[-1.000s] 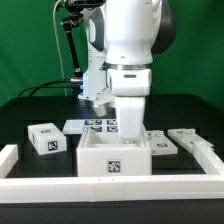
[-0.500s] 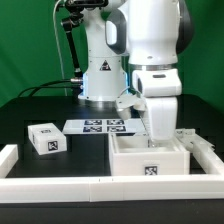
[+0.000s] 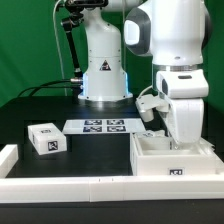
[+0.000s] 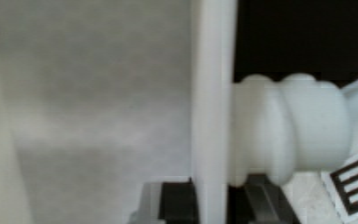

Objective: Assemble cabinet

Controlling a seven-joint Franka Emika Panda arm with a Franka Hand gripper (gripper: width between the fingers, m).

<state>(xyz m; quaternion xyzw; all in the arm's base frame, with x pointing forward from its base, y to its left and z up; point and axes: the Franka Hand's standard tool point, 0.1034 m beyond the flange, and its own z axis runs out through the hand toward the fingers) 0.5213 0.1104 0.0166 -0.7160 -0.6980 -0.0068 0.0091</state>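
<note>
The cabinet's large white open box (image 3: 150,158) stands at the exterior view's right, against the white rail, with a tag on its front face. My gripper (image 3: 181,141) reaches down into it from above and is shut on its rear wall. In the wrist view the thin white wall (image 4: 211,90) runs straight between my two dark fingers (image 4: 179,200), which press on both its sides; my gripper (image 4: 215,203) holds it edge-on. A rounded white part (image 4: 297,120) with a tag lies just behind the wall. A small white tagged block (image 3: 46,139) sits at the left.
The marker board (image 3: 100,126) lies flat in the middle, in front of the robot base (image 3: 104,70). A low white rail (image 3: 60,184) runs along the front and turns up at both ends. Another tagged white part (image 3: 149,130) shows behind the box.
My gripper has carried the large box from the middle toward the exterior view's right, up to the rail's corner. The small block and the marker board have not moved.
</note>
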